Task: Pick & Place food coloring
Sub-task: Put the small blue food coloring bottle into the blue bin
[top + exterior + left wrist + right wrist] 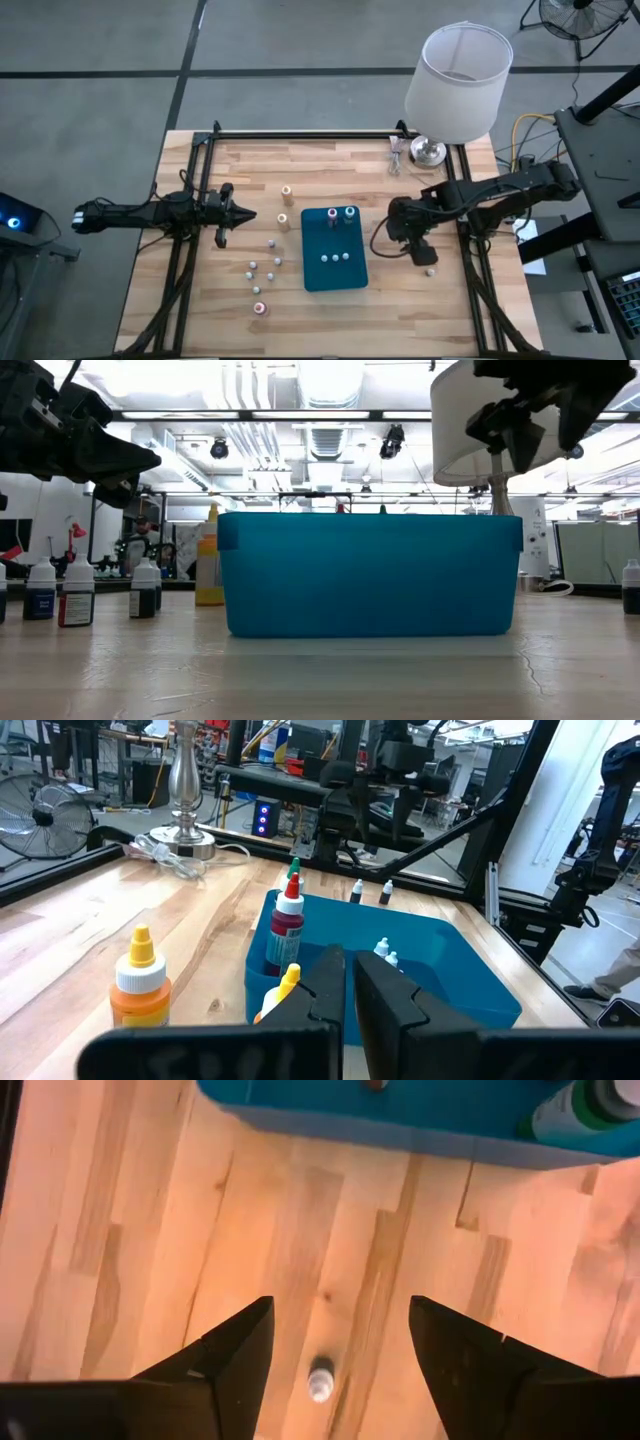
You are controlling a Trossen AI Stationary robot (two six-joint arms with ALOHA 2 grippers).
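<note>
While the right gripper [340,1355] hangs partly open over bare wood just right of the tray [335,275], nothing sits between its fingers; one small bottle [320,1379] stands on the table below the gap, untouched. Left gripper [348,1005] is nearly closed, empty, hovering left of the tray. Food coloring: some bottles [338,215] in the tray, more bottles [262,270] loose on the table to its left.

teal tray [335,275], orange bottle [140,990], white lampshade [458,82]
</note>
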